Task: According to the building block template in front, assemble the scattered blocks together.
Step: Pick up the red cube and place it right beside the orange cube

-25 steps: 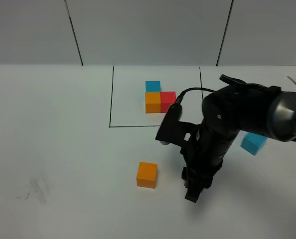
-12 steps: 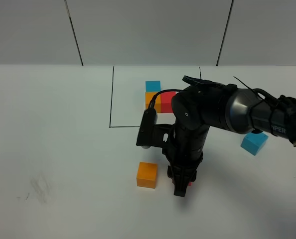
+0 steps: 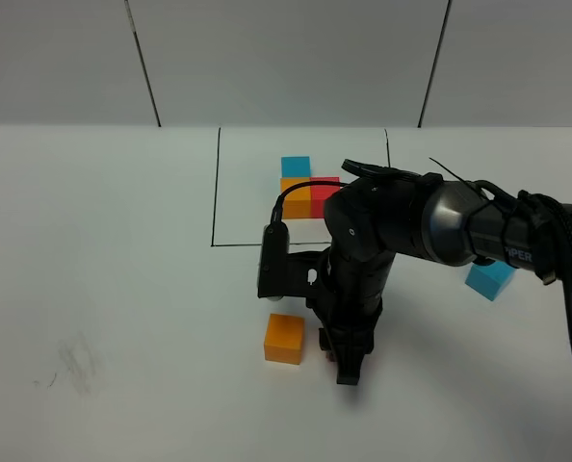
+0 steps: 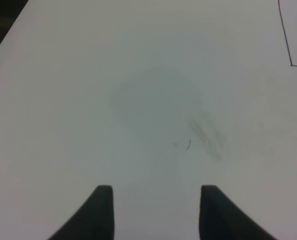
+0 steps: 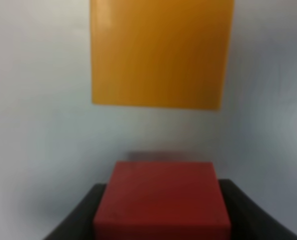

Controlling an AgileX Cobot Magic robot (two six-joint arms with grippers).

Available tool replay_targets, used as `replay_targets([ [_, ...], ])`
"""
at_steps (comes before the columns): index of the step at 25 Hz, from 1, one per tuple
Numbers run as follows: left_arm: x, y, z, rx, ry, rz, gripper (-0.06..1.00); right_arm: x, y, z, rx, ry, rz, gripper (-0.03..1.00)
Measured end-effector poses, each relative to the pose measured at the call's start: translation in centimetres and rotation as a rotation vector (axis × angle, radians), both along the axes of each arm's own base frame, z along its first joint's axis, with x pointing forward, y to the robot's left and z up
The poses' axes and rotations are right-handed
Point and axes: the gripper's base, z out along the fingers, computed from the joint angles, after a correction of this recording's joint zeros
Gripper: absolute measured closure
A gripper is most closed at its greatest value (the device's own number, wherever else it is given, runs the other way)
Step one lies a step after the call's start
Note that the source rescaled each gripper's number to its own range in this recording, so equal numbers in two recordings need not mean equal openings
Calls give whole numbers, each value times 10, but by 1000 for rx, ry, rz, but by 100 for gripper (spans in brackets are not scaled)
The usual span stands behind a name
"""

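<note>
One red cube (image 5: 161,200) clamped in right pincer (image 3: 349,361), held beside orange cube (image 3: 285,338) to mate per template (image 3: 300,183); left pincer (image 4: 153,210) closed, empty.

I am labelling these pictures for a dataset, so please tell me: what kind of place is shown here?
Probably a robot test bench in a lab. A plain white table carries a black drawn rectangle framing joined cubes, with loose cubes outside it, such as the orange cube. Grey panelled walls stand behind, and nothing domestic is in view.
</note>
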Motion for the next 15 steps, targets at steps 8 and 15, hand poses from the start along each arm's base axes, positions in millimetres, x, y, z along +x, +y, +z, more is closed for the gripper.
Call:
replay_targets([
  [8, 0, 0, 0, 0, 0, 0, 94, -2, 7, 0, 14, -30, 68, 95],
  [15, 0, 0, 0, 0, 0, 0, 94, -2, 9, 1, 19, -33, 56, 95],
])
